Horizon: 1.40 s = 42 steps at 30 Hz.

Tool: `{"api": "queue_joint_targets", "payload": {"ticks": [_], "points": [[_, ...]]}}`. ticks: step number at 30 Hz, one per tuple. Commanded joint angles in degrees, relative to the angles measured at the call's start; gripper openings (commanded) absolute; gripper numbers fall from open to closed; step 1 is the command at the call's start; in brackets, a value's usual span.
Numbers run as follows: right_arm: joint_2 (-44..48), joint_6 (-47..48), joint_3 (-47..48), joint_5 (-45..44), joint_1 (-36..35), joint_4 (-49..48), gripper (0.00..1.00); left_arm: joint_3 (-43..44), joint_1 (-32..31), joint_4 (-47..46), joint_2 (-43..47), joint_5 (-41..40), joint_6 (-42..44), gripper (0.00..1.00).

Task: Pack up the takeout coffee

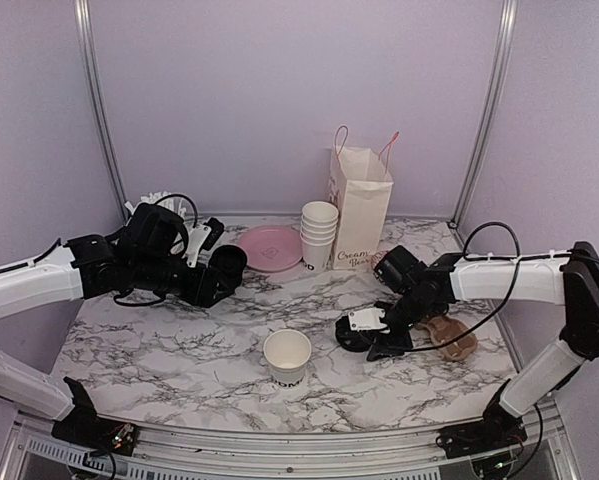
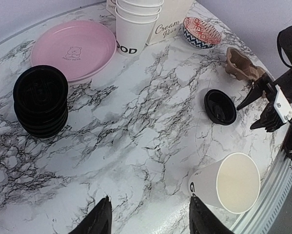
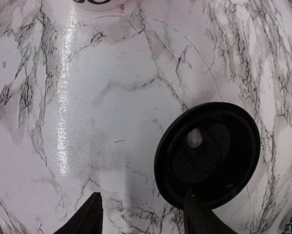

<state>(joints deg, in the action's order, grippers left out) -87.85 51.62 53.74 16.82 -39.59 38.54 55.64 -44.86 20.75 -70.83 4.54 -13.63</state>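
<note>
On a glossy table [image 1: 159, 345] of grey-veined marble print, near the front middle: a white paper cup [image 1: 287, 356], tapered, upright, open-mouthed and unlidded, with dark lettering low on its wall. To its right, apart from it, a round black plastic lid [image 3: 206, 156], shiny, lying flat on the marble, with an oval shape at its centre.

At the back, a tall cream paper bag [image 1: 360, 205], upright, with pink cord handles and script lettering. Just beside its left side, a cup stack [image 1: 319, 232] of white paper. Left of that, a smooth pink plate [image 1: 271, 247], round and shallow. Near it, a lid stack [image 2: 41, 100], black, layered rim on rim. Near the right edge, a brown moulded-pulp carrier [image 1: 451, 338], rough and lumpy. Nearer the bag, a small bowl [image 2: 202, 31] patterned in red and blue.

Left gripper [image 2: 153, 217]: black tapered fingers [image 2: 101, 220] set apart above bare marble, holding nothing, touching nothing.

Right gripper [image 3: 141, 217]: fingers [image 3: 86, 218] likewise apart, low over the table, marble and part of the lid between them. One fingertip overlapping the lid's near rim in the wrist view, contact there impossible to tell. Lid not clamped.
</note>
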Motion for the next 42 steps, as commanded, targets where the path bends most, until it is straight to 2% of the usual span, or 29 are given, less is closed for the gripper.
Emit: {"api": "queue_joint_targets", "payload": {"ticks": [1,6,16,22,27,30,31,32,33,36,39,42], "points": [[0.0,0.6,-0.5,-2.9,-0.1,-9.6,0.54,3.2,-0.2,-2.1,-2.3,0.9,1.3,0.55],[-2.4,1.3,-1.1,-3.3,-0.3,-10.9,0.52,3.6,-0.2,-2.2,-2.4,0.4,1.0,0.55],[-6.0,2.3,-1.5,-5.4,-1.3,-10.7,0.35,3.8,-0.2,-2.2,-0.1,-2.6,2.2,0.55],[-7.2,1.1,-1.2,-5.8,-1.4,-10.6,0.30,4.2,-0.2,-2.2,-0.2,-3.2,2.9,0.55],[-8.8,-0.5,0.7,-5.5,-1.6,-9.5,0.11,4.4,-0.2,-3.4,0.0,-3.5,3.7,0.55],[-7.9,-1.7,3.1,-3.1,-1.5,-7.2,0.06,3.6,-0.4,-7.0,1.3,-3.7,5.4,0.57],[-7.3,-2.4,4.3,-1.5,-1.5,-6.1,0.05,2.8,-0.6,-9.5,2.3,-4.2,6.2,0.70],[-6.5,-3.2,5.9,0.5,-1.5,-5.0,0.05,0.9,-1.0,-13.9,3.9,-6.2,7.7,0.90],[-5.7,-4.0,7.7,3.1,-1.3,-3.4,0.05,-1.5,-1.4,-19.5,5.8,-6.6,9.4,0.98],[-2.9,-6.5,14.1,17.2,0.0,0.8,0.05,-7.5,-1.9,-34.1,9.4,-4.9,14.1,0.99],[-0.9,-9.0,20.3,33.6,2.1,3.3,0.05,-7.6,-2.8,-43.1,8.3,-2.6,16.8,0.99],[-0.1,-12.4,25.5,45.8,3.6,3.6,0.05,-6.8,-4.1,-49.9,5.8,1.2,18.2,0.99]]}}
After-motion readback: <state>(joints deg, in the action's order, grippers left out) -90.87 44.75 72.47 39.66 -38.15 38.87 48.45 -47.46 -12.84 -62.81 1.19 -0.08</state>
